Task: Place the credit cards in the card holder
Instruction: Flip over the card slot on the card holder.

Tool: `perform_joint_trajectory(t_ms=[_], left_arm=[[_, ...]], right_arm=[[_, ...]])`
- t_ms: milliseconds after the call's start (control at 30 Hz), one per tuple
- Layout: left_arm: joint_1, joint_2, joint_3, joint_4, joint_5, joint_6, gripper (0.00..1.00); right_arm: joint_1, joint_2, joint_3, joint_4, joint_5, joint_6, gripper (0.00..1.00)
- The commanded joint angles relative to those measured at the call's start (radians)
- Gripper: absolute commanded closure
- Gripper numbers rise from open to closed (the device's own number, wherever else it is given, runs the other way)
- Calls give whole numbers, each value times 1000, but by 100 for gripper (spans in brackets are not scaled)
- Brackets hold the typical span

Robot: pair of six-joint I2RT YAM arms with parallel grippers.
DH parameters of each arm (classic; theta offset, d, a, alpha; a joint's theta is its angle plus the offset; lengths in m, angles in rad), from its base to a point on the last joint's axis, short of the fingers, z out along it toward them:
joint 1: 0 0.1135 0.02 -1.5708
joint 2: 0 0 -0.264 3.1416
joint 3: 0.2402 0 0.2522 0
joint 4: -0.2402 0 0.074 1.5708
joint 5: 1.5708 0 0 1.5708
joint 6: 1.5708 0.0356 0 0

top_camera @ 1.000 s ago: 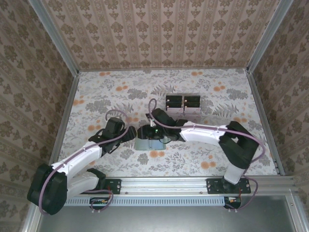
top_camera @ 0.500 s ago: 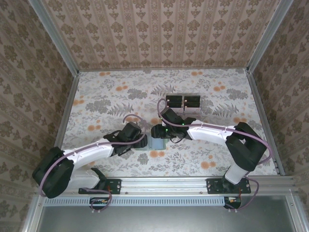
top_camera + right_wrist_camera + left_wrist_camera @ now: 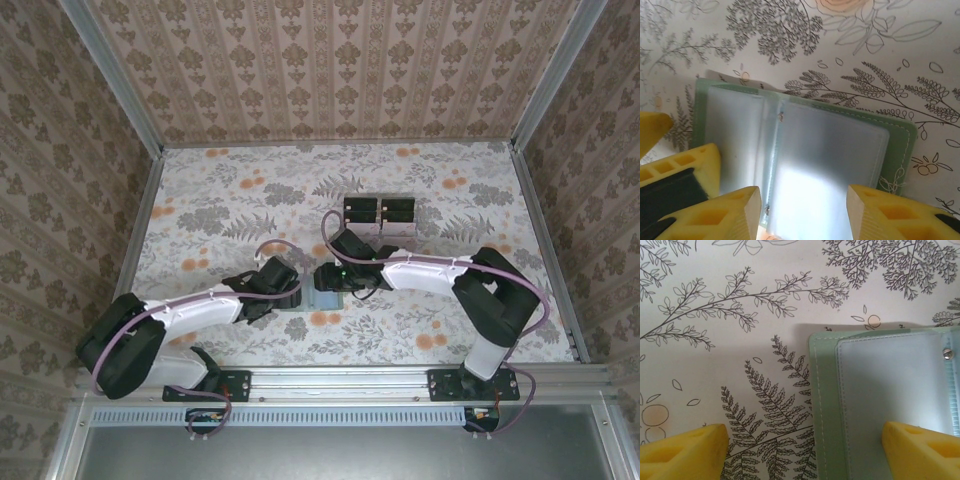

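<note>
The card holder [image 3: 324, 299] lies open on the table between the two arms. Its dull-green cover [image 3: 821, 405] frames pale, frosted sleeves [image 3: 835, 150] joined by small rivets. My left gripper [image 3: 805, 452] is open across the holder's left edge, with one finger on the table side and the other over a sleeve. My right gripper [image 3: 805, 215] is open above the right-hand sleeve, its fingers spread about a page apart. The left gripper's yellow fingers [image 3: 690, 167] stand astride the holder's left edge. The credit cards are hidden or out of view. From above, the left gripper [image 3: 293, 290] and the right gripper [image 3: 325, 277] nearly meet.
A clear tray with black blocks [image 3: 380, 214] stands just behind the right arm's wrist. The floral tablecloth [image 3: 220, 200] is fenced by metal rails, and patterned walls rise on three sides.
Both grippers have shifted to the right over the holder. The left arm moved in from the left towards it; most of the motion came in the first half second.
</note>
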Motion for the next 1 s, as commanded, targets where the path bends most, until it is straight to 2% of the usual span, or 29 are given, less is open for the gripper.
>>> perform_joint_trajectory(t_ms=[0,333,967], left_arm=[[-6,12,-11,-4,-24,-23,18],[-6,31,-32,23,-23,-29,18],[-7,15,-32,46,-10,-17,18]], right_arm=[[6,29,-20,27,-10,20,50],[6,104,-26,94,-54,52,50],[7,74,-17,199,-143,128,50]])
